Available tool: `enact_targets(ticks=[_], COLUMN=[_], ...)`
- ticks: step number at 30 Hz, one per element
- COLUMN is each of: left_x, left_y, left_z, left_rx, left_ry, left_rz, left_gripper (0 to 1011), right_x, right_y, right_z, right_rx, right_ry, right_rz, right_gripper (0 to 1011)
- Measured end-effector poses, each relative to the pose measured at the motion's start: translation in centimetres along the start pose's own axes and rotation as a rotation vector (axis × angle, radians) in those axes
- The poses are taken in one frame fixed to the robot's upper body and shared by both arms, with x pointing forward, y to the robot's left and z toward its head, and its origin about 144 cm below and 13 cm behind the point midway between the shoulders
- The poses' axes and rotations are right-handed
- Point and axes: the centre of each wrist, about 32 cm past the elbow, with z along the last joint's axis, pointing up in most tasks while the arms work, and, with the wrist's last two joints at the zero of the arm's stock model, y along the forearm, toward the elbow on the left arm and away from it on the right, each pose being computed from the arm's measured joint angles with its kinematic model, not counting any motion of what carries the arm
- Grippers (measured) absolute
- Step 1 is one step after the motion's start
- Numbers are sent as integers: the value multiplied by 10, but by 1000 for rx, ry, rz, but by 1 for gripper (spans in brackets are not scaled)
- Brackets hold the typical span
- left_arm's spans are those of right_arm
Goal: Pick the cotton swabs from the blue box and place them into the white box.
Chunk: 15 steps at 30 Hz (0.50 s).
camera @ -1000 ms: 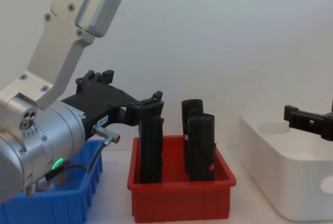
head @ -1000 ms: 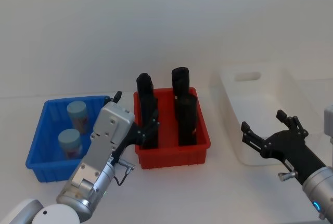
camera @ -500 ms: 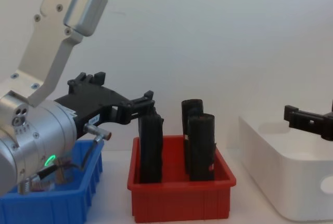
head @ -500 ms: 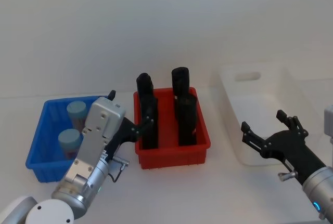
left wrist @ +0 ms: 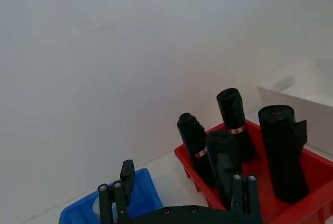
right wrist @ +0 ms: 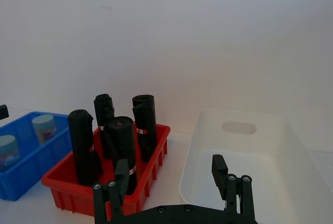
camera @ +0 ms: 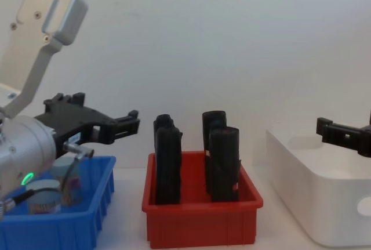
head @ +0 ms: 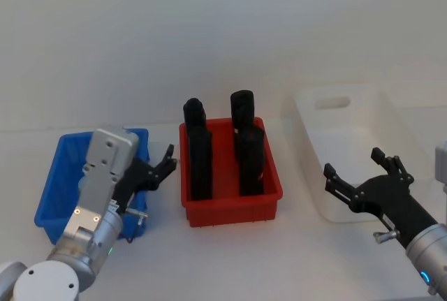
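Left gripper [head: 159, 167] hovers over the blue box [head: 50, 200] at the left end of the bench, fingers spread wide and nothing between them. The cotton swabs [right wrist: 43, 127], two jars with pale blue lids, stand upright inside that box, one nearer the back wall, one nearer the front, and the chest view shows them sitting below the gripper. The right gripper [head: 353, 168] hangs parked in front of the white box [head: 388, 109] at the right end, also splayed open and empty. Now the danger, as I read it: the left fingertips sit close to the blue box's right wall, with the red bin [head: 230, 214] and its tall black rolls [head: 244, 140] just beside. Dropping straight down could snag that wall or nudge a roll. With the jars so close together, a wide jaw might catch both, and a smooth round jar could slip. Carrying one low across to the white box risks toppling those rolls.
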Motion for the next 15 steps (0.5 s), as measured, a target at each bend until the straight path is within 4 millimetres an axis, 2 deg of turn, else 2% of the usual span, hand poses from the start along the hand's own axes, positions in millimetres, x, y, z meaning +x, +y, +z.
enact_targets(ticks=[15], left_x=[28], left_y=[-5], left_z=[-7], left_rx=[96], left_ry=[53], left_rz=[37], left_gripper=[1004], right_x=[0], right_y=[0], right_z=[0], right_rx=[0], right_ry=[0], right_rz=[0], right_gripper=[1001])
